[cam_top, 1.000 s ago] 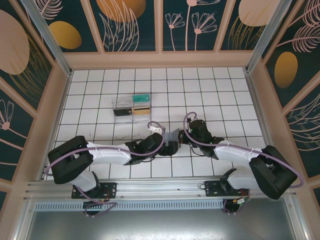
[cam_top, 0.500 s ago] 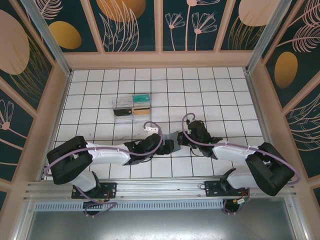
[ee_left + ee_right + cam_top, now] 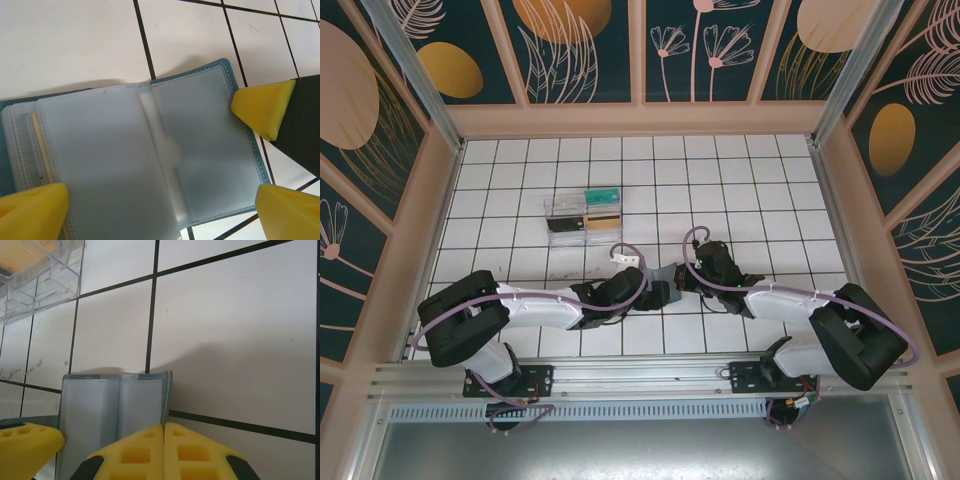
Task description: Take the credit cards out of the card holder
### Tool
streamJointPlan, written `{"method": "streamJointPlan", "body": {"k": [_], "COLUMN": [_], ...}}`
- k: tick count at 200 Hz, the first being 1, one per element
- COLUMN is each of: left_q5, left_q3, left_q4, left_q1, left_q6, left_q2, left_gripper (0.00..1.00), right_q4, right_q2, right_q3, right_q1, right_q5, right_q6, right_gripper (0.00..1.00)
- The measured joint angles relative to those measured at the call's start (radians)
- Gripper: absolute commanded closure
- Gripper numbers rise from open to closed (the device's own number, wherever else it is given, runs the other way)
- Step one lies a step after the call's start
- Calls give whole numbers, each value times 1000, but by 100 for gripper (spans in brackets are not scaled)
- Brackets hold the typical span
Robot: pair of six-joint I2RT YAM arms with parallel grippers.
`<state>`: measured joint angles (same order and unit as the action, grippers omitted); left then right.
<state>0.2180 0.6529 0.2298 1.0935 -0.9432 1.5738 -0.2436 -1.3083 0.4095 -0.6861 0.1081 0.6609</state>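
While the left gripper [image 3: 160,202] hangs with jaws wide apart over the opened card holder [image 3: 200,150] | card holder: flat on the table [image 3: 740,180], mid-width, toward the near edge | right gripper [image 3: 164,435]: fingers pressed together, tips at the card holder's edge | credit cards [image 3: 603,222]: at the clear box [image 3: 565,212], far-left part.

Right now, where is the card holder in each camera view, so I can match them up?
Top external: card holder sits just below the centre of the picture.
Left wrist: lying open across the middle.
Right wrist: lower left, its right edge running into the right gripper.
Shared landmark: the right gripper, shut on that edge; its yellow tip is at the right in the left wrist view.
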Motion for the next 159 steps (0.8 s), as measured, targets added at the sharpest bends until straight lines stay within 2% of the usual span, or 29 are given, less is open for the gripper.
{"method": "streamJointPlan", "body": {"k": [98,159], "left_q5": [19,11], "left_q3": [-14,-14], "left_q4": [-22,-22], "left_q1": [0,0], "left_q6": [-5,-8], "left_q2": [-51,-29], "left_gripper": [5,5], "right_q4": [-2,-5], "right_q2": [-3,-15], "right_q3": [0,0], "right_q1": [0,0], "right_q5": [4,7], "right_q6": [0,0], "right_gripper": [99,99]}}
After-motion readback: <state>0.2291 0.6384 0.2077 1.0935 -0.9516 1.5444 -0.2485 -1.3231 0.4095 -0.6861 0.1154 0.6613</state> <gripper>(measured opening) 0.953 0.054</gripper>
